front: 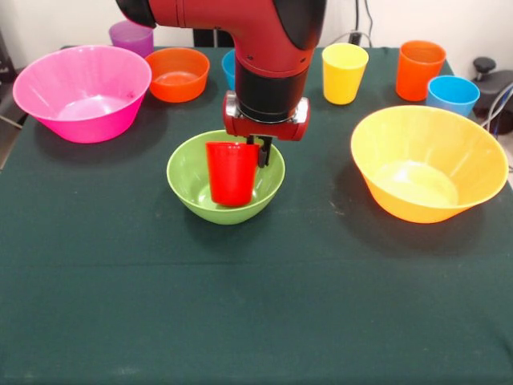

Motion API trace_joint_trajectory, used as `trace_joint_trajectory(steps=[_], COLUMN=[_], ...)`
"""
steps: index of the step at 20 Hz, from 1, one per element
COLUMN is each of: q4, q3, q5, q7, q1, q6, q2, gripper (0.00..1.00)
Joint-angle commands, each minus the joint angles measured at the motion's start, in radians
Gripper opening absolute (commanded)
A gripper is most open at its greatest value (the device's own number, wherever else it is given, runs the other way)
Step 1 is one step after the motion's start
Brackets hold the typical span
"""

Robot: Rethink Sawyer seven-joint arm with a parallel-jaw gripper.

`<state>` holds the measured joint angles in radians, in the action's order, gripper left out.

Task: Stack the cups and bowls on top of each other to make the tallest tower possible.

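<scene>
Five cups are counted: red [232,172], yellow [344,73], orange [419,70], blue [452,95] and purple [131,36]. Five bowls are seen: pink [80,92], orange [177,74], green [192,188], yellow-orange [429,160], and a blue one [228,68] mostly hidden behind the arm. The red cup is held upright inside the green bowl, its rim clamped by the fingers [262,152]. No writing is legible on the green tabletop [256,305].
</scene>
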<state>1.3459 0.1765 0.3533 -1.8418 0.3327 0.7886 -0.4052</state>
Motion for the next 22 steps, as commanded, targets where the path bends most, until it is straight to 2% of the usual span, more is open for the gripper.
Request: trace_joint_trajectory(steps=[1, 12, 13, 22], q4=[-0.004, -0.005, -0.006, -0.006], q3=[0.016, 0.012, 0.013, 0.012], q5=[0.065, 0.069, 0.069, 0.069], q7=[0.032, 0.024, 0.026, 0.029], q1=[-0.012, -0.018, -0.018, -0.018], q6=[-0.028, -0.038, -0.037, -0.038], q2=[0.063, 0.064, 0.065, 0.065], gripper=[0.00, 0.00, 1.00, 1.00])
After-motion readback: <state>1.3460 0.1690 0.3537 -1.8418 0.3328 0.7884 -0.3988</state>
